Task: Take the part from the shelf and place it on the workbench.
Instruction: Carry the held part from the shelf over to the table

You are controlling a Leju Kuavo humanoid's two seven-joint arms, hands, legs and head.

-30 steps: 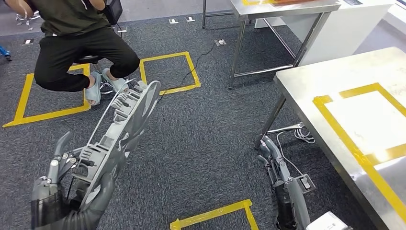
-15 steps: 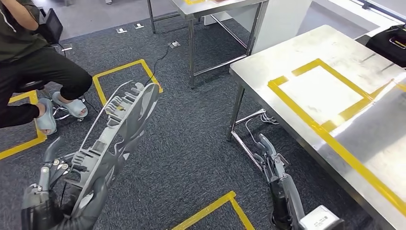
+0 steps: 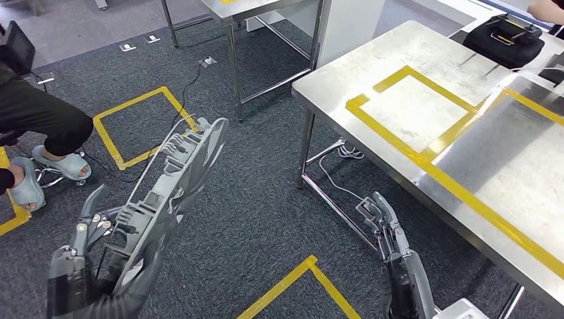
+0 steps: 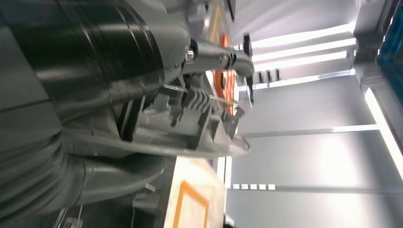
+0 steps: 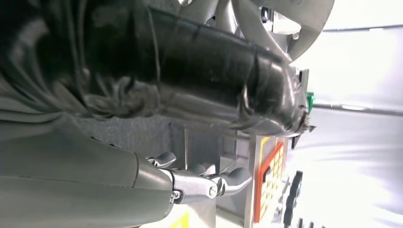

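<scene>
Both our hands sit low over the carpet: our left hand (image 3: pixel 83 256) grips the long grey part (image 3: pixel 169 193) by its lower end, our right hand (image 3: pixel 386 226) hangs empty beside the workbench (image 3: pixel 332 83), fingers straight and slightly apart. Farther off, a person's slippered foot (image 3: pixel 66 165) rests near the yellow floor tape.

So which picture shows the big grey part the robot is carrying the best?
The head view: the whole grey part shows there, long and ribbed, held up over the carpet by the left hand. The left wrist view shows a blurry close-up of its ribs and edge. In the right wrist view I cannot pick it out.
</scene>
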